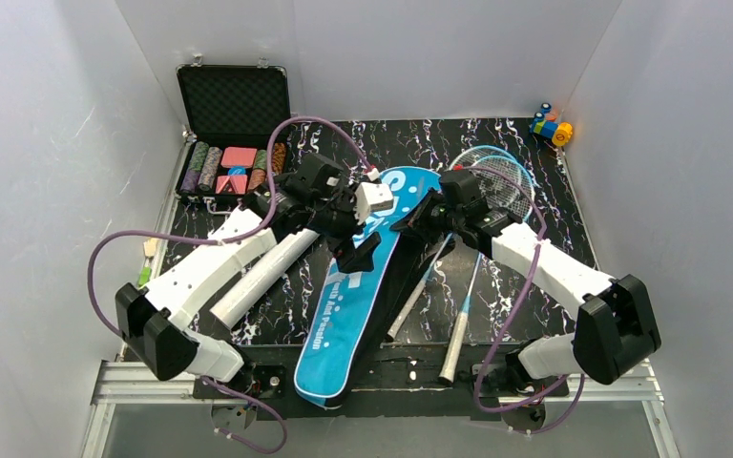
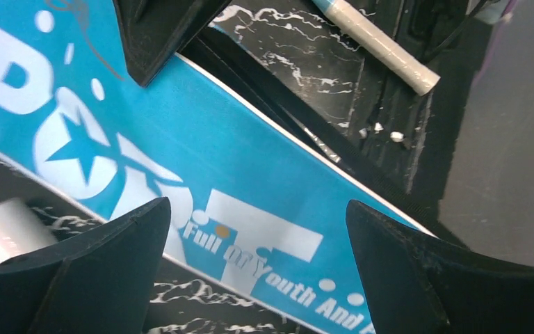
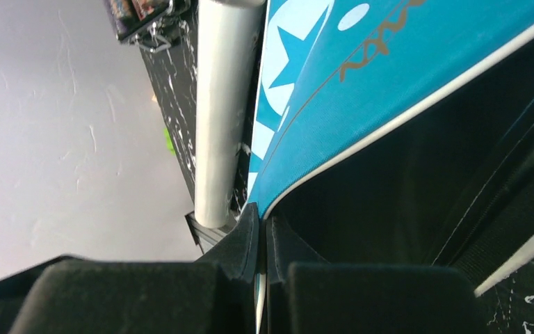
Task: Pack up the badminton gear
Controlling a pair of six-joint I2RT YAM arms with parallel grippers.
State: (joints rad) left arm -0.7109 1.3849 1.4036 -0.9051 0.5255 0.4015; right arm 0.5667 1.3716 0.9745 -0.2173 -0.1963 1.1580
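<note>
We're clamping the right gripper (image 3: 263, 226) on the bag (image 3: 389, 69) edge, lower centre; left gripper (image 2: 257, 209) hanging apart above; planning a slow lift.

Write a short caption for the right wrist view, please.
Closed jaws pinch the white-trimmed edge of the blue bag, with the white tube lying beside it.

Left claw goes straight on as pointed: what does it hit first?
The bag: the open left claw points at its printed blue face, with nothing visible between. The gap is unclear.
</note>
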